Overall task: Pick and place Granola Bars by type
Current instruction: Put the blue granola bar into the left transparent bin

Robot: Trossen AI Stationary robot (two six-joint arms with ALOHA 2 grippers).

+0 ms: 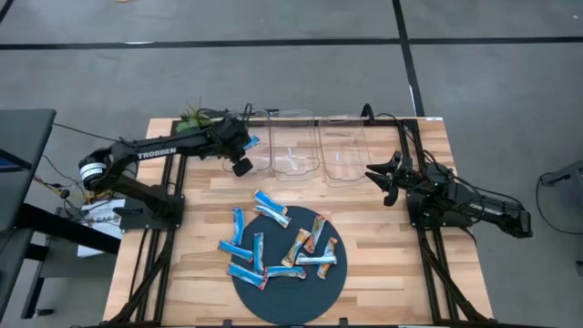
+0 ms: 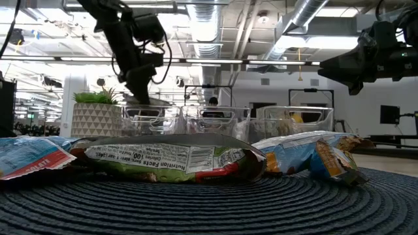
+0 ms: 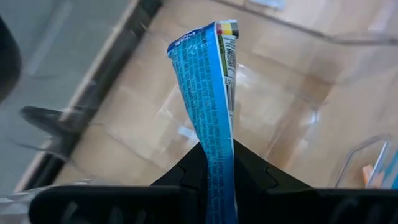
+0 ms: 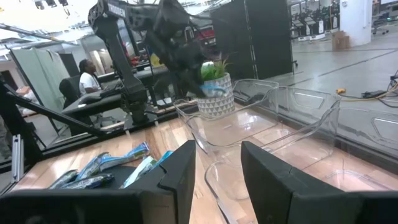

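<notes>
Several granola bars [image 1: 273, 246], mostly blue-and-white with some orange or tan, lie scattered on and beside the dark round mat [image 1: 291, 292]; in the low view they lie close up [image 2: 176, 156]. My left gripper [image 1: 244, 150] is over the leftmost clear bin [image 1: 239, 164] at the table's far side, shut on one blue bar [image 3: 208, 81]. My right gripper [image 1: 384, 179] hovers open near the rightmost bin [image 1: 346, 155], touching nothing; its fingers [image 4: 186, 168] stand apart in the right wrist view. My left gripper pinches the blue bar between its two fingers near one end [image 3: 219, 158], the fingers lying across its width. The bar is lifted clear and sticks out past the fingertips, its free end [image 3: 205, 37] over the clear bin. The held end is hidden between the fingers.
Three clear bins stand in a row along the table's far edge, the middle one [image 1: 296, 150] between the two arms. A small potted plant [image 1: 193, 117] sits at the far left corner behind the left arm. Bare wood lies between the mat and the bins.
</notes>
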